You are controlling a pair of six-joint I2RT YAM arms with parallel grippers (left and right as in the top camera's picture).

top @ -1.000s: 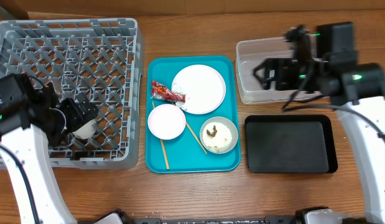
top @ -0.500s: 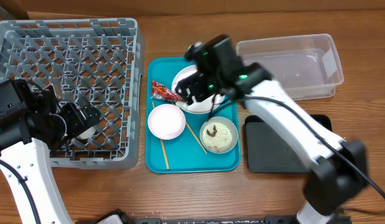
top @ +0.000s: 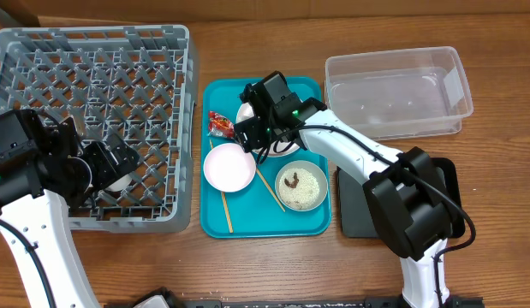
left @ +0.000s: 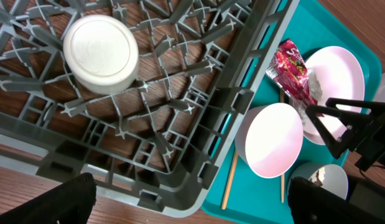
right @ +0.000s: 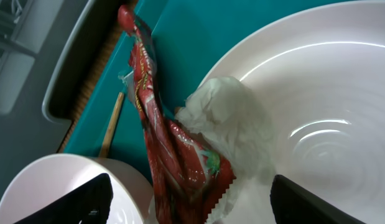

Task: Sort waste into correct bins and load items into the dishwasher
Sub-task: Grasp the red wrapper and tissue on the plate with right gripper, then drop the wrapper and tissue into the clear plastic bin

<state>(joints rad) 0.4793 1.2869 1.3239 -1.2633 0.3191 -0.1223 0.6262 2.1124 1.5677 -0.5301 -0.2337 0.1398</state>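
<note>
Wooden table [top: 247, 274]: grey rack [top: 93, 32] holds white cup [left: 101, 54]; left claw [left: 192, 202] and right claw [right: 192, 202] spread wide.

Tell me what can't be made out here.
Overhead: the right end effector hides the small crumpled white tissue and most of the large white round plate.
Overhead: the left end effector covers part of the small white cup.
Overhead: the brown food lump is too small to identify.
Right wrist: bottom edge cuts off the pale pink bowl.
</note>
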